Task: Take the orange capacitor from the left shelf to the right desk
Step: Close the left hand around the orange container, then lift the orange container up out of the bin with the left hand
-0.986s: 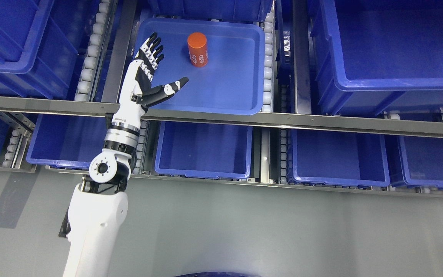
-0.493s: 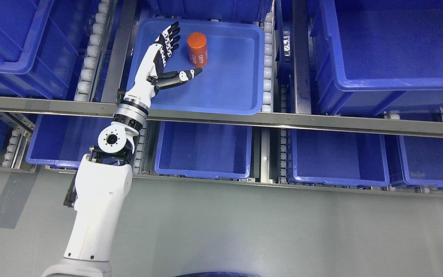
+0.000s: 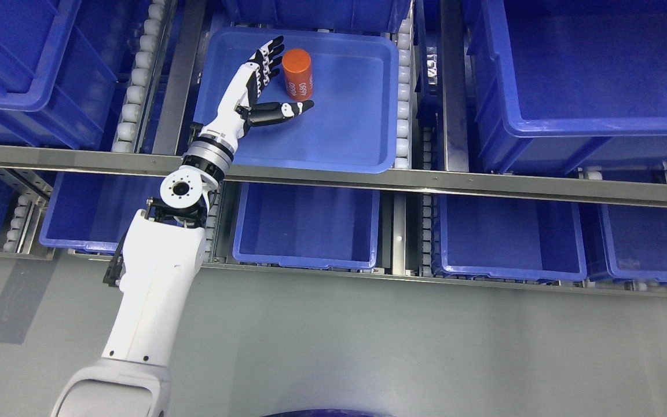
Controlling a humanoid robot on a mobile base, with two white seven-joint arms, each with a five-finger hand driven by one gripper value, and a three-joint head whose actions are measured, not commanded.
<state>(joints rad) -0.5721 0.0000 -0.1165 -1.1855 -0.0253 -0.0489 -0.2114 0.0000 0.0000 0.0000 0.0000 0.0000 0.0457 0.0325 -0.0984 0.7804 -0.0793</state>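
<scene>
the left hand [image 3: 264, 78] is open in the blue tray [image 3: 356, 147] on the shelf. its fingers [image 3: 270, 51] are just beside the orange capacitor [image 3: 297, 74], thumb under it.

Only one bit of print I can read: white numerals running along the side of the orange capacitor [image 3: 298, 73], set sideways to my view. They look like "4680", printed twice in neighbouring columns, though the digits are small and I won't swear to each one. Blue bins, shelf rails and arm carry no lettering I can make out.
</scene>
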